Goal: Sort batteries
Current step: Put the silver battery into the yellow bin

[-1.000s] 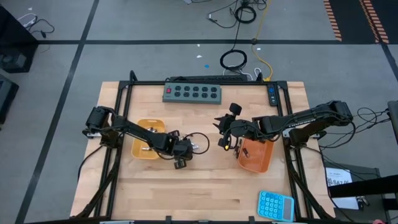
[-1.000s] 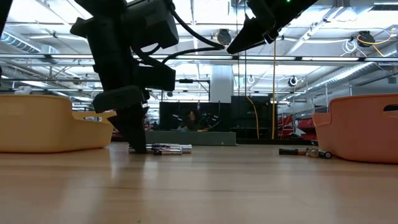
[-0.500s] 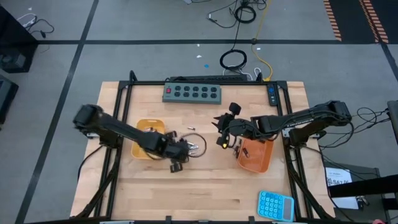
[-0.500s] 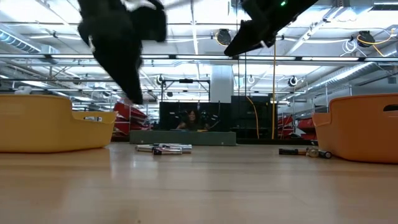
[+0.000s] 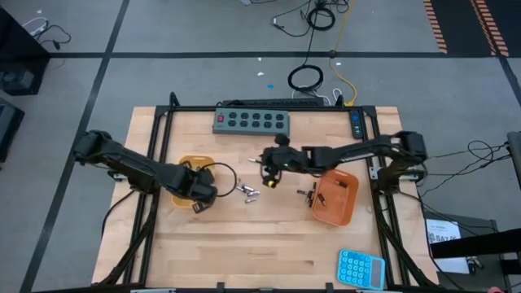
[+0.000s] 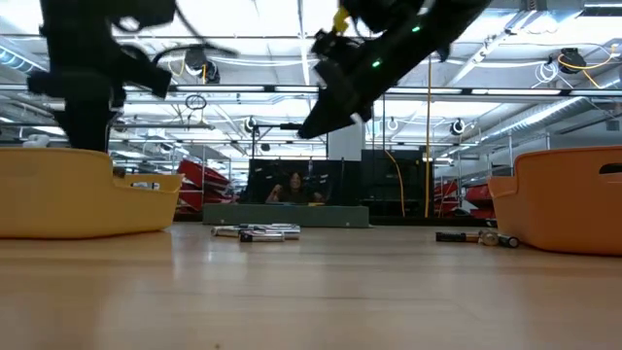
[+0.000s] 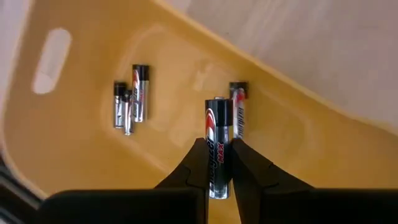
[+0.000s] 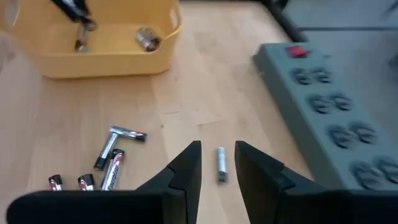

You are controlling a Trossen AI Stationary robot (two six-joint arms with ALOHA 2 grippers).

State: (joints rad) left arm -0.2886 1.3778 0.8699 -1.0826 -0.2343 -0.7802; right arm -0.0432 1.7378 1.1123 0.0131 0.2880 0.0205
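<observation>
My left gripper hangs over the yellow tray, shut on a black-and-silver battery. Several batteries lie on this tray's floor. My right gripper is open, low over the middle of the table. One silver battery lies on the wood just beyond its fingertips. A loose heap of batteries lies between the two trays and shows in the right wrist view as batteries. Several more batteries lie beside the orange tray. My left gripper pinches the battery's lower body between its two fingers. The battery lies along the fingers, and its capped end sticks out past the tips. The fingers point down from above. The battery is lifted clear over the yellow tray's floor.
A grey power strip lies along the far edge, close to my right gripper. A light-blue calculator sits at the near right corner. In the low view the yellow tray and the orange tray stand left and right, with bare wood nearer.
My left gripper has risen from the loose heap and swung left to above the yellow tray, carrying a battery. My right gripper has left the orange tray and moved left and slightly toward the far edge, down to the middle of the table.
</observation>
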